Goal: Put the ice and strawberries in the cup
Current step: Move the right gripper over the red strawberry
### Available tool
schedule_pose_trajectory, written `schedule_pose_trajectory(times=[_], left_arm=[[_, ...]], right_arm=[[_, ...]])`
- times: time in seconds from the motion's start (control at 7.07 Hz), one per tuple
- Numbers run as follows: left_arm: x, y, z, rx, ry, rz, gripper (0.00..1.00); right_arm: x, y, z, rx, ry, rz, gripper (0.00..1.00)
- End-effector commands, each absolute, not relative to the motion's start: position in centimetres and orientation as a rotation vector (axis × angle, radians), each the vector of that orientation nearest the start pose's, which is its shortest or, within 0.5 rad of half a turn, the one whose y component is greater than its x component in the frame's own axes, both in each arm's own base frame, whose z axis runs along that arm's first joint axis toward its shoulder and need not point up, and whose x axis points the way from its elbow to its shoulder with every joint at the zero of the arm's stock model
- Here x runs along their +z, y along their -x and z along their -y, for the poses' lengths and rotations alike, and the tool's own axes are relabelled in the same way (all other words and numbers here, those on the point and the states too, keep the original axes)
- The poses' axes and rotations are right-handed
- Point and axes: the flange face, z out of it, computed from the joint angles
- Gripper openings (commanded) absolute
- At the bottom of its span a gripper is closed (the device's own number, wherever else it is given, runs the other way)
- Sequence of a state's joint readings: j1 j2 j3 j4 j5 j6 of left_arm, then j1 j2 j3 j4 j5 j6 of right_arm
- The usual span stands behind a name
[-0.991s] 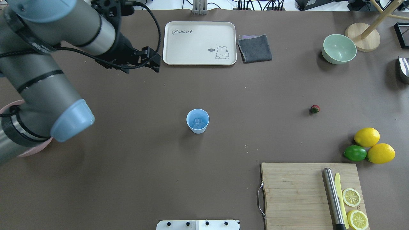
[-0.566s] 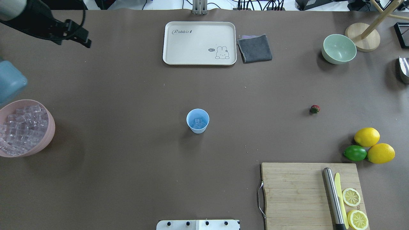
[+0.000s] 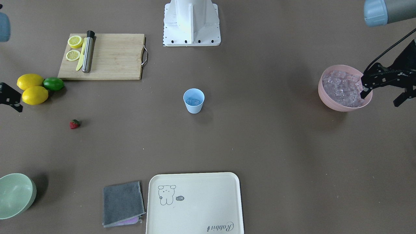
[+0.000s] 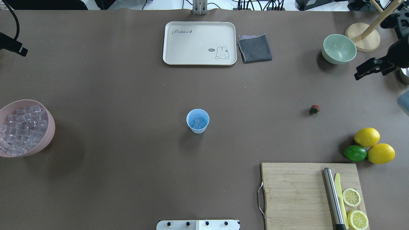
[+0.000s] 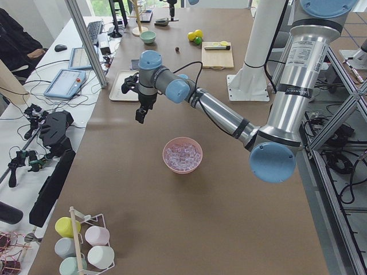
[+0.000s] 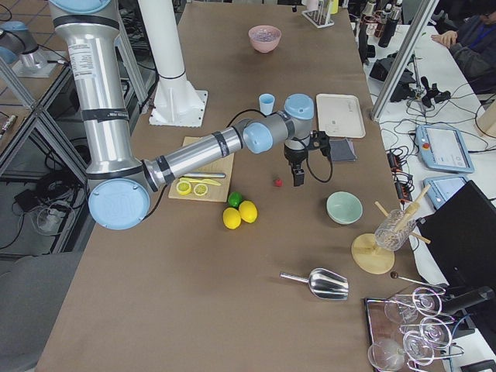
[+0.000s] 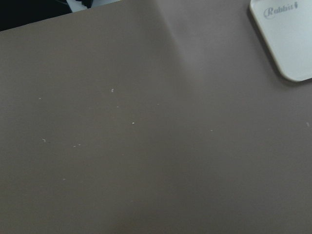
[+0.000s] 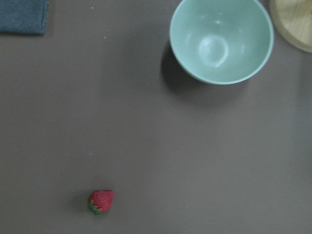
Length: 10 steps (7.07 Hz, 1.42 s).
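The light blue cup [image 4: 197, 120] stands upright mid-table with a few clear ice cubes [image 4: 198, 121] inside. More ice [image 4: 20, 127] fills the pink bowl [image 4: 44, 140] at the left edge. The strawberry [image 4: 314, 109] lies alone on the table to the right; it also shows in the right wrist view [image 8: 101, 201]. My left gripper [image 3: 380, 97] is open and empty, raised beside the pink bowl [image 3: 328, 102]. My right gripper [image 6: 297, 175] hovers above the table beyond the strawberry, near the pale green bowl. One of its fingers [image 4: 367, 68] shows overhead; its jaws look spread and empty.
A cream tray [image 4: 191, 41] and grey cloth [image 4: 255, 48] lie at the far side. The pale green bowl [image 4: 338, 48] and wooden stand [image 4: 362, 36] are far right. Two lemons [image 4: 366, 136], a lime [image 4: 355, 153] and a cutting board [image 4: 294, 191] with tools sit near right.
My left arm has swung back out to the left, uncovering the pink bowl of ice. My right gripper has come into the overhead view at the right edge.
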State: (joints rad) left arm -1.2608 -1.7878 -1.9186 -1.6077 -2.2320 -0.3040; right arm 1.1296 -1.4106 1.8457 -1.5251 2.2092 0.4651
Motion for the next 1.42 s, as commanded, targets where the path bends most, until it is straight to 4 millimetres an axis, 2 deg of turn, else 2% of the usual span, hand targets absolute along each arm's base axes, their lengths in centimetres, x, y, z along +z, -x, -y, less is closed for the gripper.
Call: schedule_pose_trajectory(times=[0.0, 0.14, 0.42, 0.99, 1.27], left_arm=[[38.6, -8.1, 54.8, 0.179, -0.357, -0.773, 0.97], [38.4, -8.0, 54.9, 0.179, -0.36, -0.774, 0.97], [38.7, -7.5, 54.9, 0.17, -0.357, -0.772, 0.97], [38.4, -7.3, 54.6, 0.171, -0.365, -0.774, 0.97], [38.6, -7.3, 54.7, 0.17, -0.363, -0.772, 0.97]], right_arm=[[43.1, 24.6, 52.3, -0.17, -0.106, 0.758, 1.0], [44.4, 26.3, 52.1, -0.201, -0.124, 0.776, 1.0], [48.1, 28.7, 53.0, -0.229, -0.151, 0.777, 1.0], [48.9, 31.8, 51.3, -0.228, -0.117, 0.776, 0.99], [49.0, 32.5, 50.8, -0.237, -0.116, 0.768, 0.99]])
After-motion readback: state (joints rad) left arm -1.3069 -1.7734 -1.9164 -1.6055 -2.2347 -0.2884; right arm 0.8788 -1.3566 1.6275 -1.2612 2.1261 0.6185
